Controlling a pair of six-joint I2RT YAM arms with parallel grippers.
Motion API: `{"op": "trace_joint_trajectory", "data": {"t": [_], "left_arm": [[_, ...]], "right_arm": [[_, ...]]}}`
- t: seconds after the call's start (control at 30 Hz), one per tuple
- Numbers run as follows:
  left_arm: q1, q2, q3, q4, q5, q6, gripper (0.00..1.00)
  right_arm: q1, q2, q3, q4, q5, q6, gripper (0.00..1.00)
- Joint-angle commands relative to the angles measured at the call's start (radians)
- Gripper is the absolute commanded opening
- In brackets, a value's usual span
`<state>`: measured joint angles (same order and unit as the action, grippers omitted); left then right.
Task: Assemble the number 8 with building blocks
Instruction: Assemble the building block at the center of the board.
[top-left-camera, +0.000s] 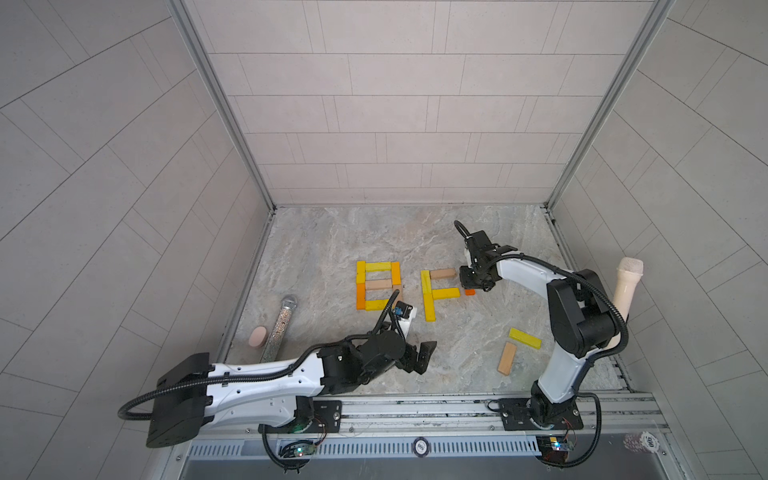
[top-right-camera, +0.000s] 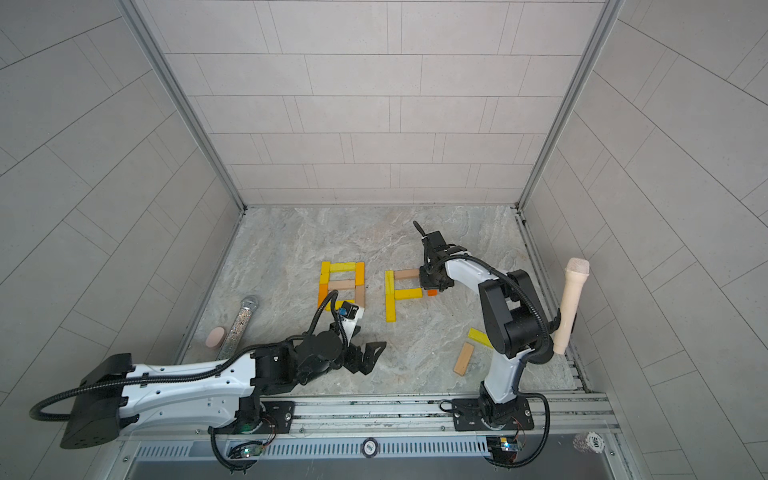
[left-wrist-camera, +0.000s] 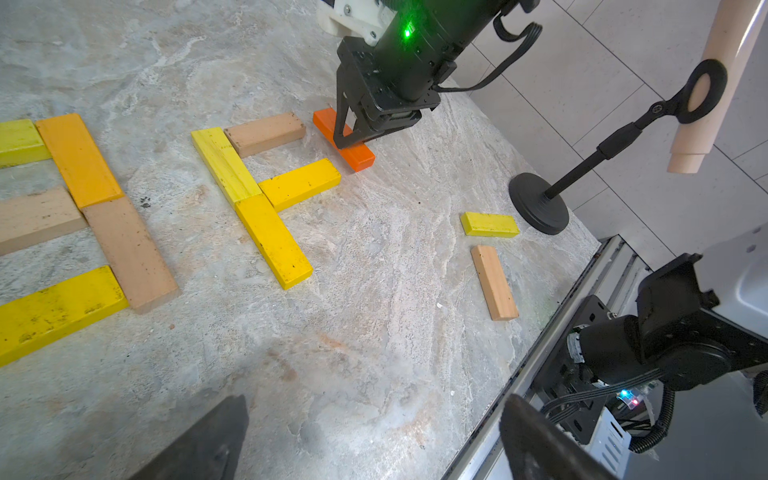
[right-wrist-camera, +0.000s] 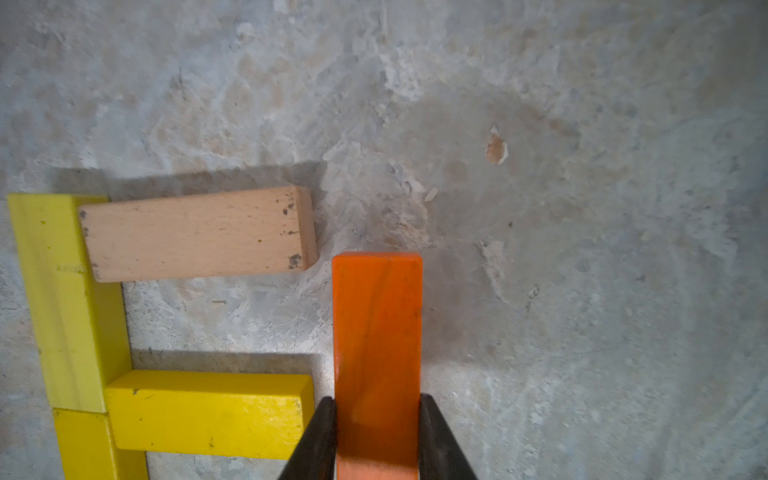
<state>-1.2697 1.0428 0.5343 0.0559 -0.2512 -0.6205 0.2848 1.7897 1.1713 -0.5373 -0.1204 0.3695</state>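
The number 8 (top-left-camera: 379, 284) of yellow, orange and tan building blocks lies at mid-table, also in the other top view (top-right-camera: 341, 284). To its right stands an F-shaped group: a yellow upright (top-left-camera: 426, 282), a tan top bar (right-wrist-camera: 195, 235) and a yellow middle bar (right-wrist-camera: 208, 413). My right gripper (right-wrist-camera: 377, 401) is shut on an orange block (right-wrist-camera: 377, 332), held lengthwise just right of those two bars' free ends and low over the table (left-wrist-camera: 357, 156). My left gripper (left-wrist-camera: 376, 405) is open and empty, near the front edge (top-left-camera: 424, 357).
A loose yellow block (top-left-camera: 525, 338) and a tan block (top-left-camera: 507, 358) lie at the front right. A glittery cylinder (top-left-camera: 281, 328) and a pink round piece (top-left-camera: 257, 336) lie at the left edge. A cream microphone shape (top-left-camera: 625, 286) stands on a black stand (left-wrist-camera: 539, 205) at the right.
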Motion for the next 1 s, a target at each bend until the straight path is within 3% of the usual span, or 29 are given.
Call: {"op": "trace_joint_trajectory", "data": {"t": [0.0,0.33,0.97], "left_arm": [[0.004,0.002,0.000,0.023,-0.011,-0.014,1.00],[0.003,0.011,0.003,0.035,-0.007,-0.004,1.00],[0.003,-0.006,-0.003,0.021,-0.016,-0.010,1.00]], "right_arm": [[-0.005,-0.011,-0.010,-0.047,0.008,-0.015,0.31],[-0.002,-0.035,-0.067,-0.035,-0.036,-0.009,0.31],[-0.004,0.074,0.011,-0.019,-0.061,-0.009,0.31]]}}
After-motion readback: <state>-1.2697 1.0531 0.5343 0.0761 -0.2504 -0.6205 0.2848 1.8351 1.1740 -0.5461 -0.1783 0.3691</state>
